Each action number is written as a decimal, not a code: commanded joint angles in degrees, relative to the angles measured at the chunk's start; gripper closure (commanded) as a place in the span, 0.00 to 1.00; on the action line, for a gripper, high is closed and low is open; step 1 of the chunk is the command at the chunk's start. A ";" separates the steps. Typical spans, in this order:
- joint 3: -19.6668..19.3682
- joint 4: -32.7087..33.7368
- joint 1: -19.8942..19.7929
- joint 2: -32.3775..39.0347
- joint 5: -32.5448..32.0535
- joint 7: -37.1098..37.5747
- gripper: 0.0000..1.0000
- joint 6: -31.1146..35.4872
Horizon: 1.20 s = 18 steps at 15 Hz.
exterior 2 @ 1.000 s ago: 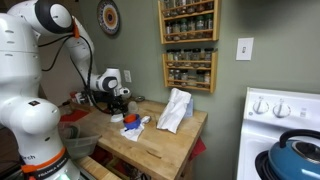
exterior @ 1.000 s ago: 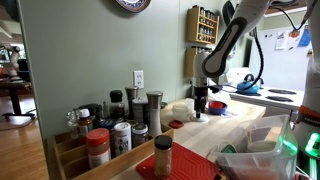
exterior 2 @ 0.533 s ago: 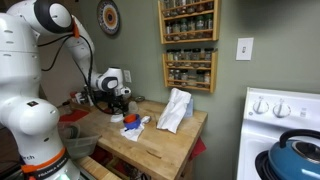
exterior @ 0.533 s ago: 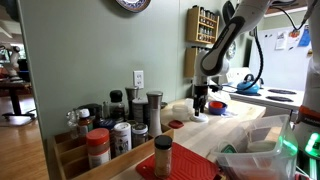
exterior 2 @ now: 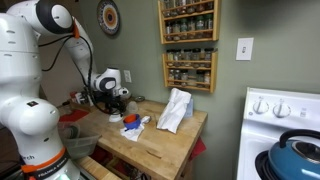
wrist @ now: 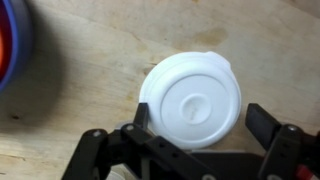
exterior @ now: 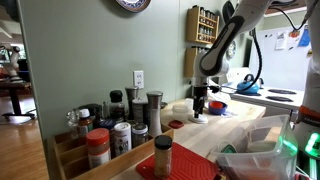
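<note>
A round white lid (wrist: 190,100) lies flat on the wooden countertop (wrist: 90,90). My gripper (wrist: 200,125) is open and straddles the lid from above. One black finger (wrist: 142,116) is at the lid's left edge and the other finger (wrist: 264,126) stands a little clear of its right edge. In both exterior views the gripper (exterior: 199,108) (exterior 2: 118,108) points straight down just above the butcher-block counter. The lid itself is visible there as a small white disc.
A blue and red object (wrist: 10,45) lies at the wrist view's left edge. A crumpled white cloth (exterior 2: 176,108) and a blue-white item (exterior 2: 130,122) lie on the counter. Spice jars (exterior: 120,128) crowd the near end. Wall spice racks (exterior 2: 188,40) and a stove with a blue kettle (exterior 2: 296,155) stand nearby.
The arm shifted slightly over the counter a second ago and has held still since. The gripper stays open.
</note>
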 commanded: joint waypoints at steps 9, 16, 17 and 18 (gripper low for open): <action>-2.64 -0.38 3.06 0.33 -13.19 10.48 0.00 -1.23; -2.54 0.33 4.80 0.92 -17.25 17.01 0.00 -2.72; -2.53 0.40 4.80 0.99 -17.16 16.96 0.00 -2.75; -2.67 0.41 4.84 1.08 -17.44 17.10 0.00 -2.73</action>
